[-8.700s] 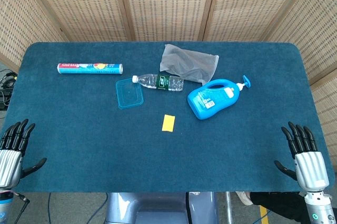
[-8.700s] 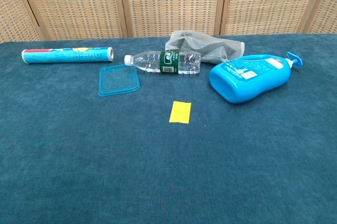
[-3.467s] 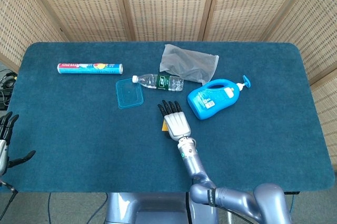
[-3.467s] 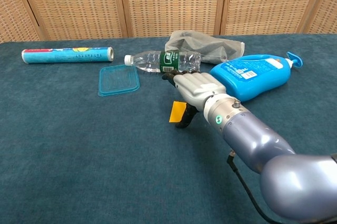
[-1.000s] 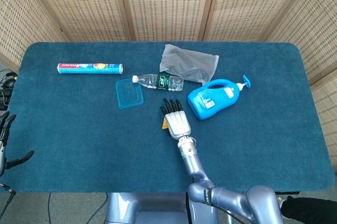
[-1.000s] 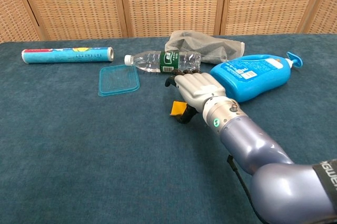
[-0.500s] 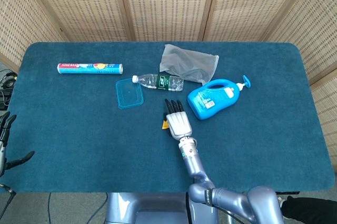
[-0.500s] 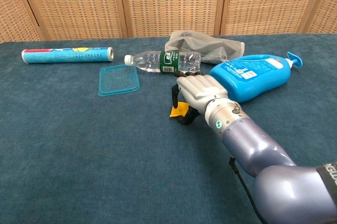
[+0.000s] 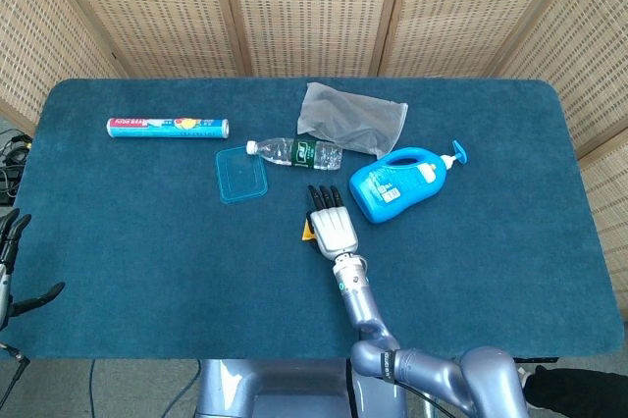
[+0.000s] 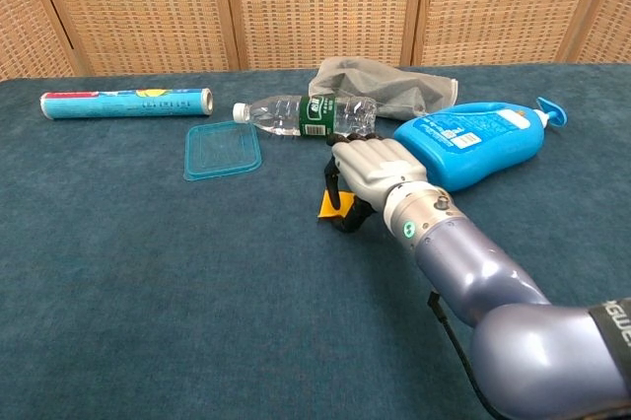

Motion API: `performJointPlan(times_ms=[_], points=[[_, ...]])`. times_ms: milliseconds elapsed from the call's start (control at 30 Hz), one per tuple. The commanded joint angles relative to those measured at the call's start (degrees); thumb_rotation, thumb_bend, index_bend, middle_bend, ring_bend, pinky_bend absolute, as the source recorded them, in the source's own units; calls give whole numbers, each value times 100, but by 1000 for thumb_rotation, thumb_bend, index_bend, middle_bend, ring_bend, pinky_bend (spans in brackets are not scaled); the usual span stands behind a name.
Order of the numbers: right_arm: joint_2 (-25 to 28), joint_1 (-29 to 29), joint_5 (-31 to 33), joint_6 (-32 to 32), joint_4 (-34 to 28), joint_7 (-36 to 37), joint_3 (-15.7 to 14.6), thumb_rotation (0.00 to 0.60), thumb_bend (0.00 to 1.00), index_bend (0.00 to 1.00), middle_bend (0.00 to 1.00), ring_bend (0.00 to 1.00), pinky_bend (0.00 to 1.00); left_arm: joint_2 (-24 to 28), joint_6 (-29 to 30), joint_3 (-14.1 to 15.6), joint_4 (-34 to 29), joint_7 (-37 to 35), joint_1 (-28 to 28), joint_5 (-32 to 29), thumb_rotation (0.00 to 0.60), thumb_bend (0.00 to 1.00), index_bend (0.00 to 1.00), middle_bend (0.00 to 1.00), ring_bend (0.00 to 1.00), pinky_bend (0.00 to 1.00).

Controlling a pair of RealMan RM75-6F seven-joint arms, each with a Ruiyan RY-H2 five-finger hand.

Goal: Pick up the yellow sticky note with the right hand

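Pinching yellow sticky note (image 10: 330, 203) in right hand (image 10: 371, 172), thumb now curling further under it, lifting near edge off table (image 10: 148, 272); fingers still closing on it.

The table (image 10: 118, 272) has a soft, fuzzy blue cloth, the blue bottle (image 10: 471, 142) is shiny smooth plastic, the right hand (image 10: 370, 172) looks like smooth silver metal, and the sticky note (image 10: 330, 202) is matt yellow paper.
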Motion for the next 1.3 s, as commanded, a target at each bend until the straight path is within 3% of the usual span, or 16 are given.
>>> performJointPlan(times_ms=[33, 433, 833, 1300], points=[[0, 5, 10, -29, 17, 9, 4, 600, 427, 633, 132, 0, 0, 1, -10, -1, 0, -3, -3, -6, 600, 79, 0, 0, 0, 79], [-6, 23, 56, -49, 30, -80, 27, 600, 583, 627, 120, 0, 0, 5, -28, 8, -2, 11, -10, -1, 600, 79, 0, 0, 0, 79], [44, 41, 96, -36, -91, -191, 55, 600, 599, 647, 125, 0, 0, 8, -22, 5, -6, 8, -11, 0, 600, 78, 0, 0, 0, 80], [-14, 231, 107, -22, 15, -222, 204, 600, 548, 725, 183, 0, 0, 20, -52, -8, -1, -24, -18, -36, 600, 79, 0, 0, 0, 80]])
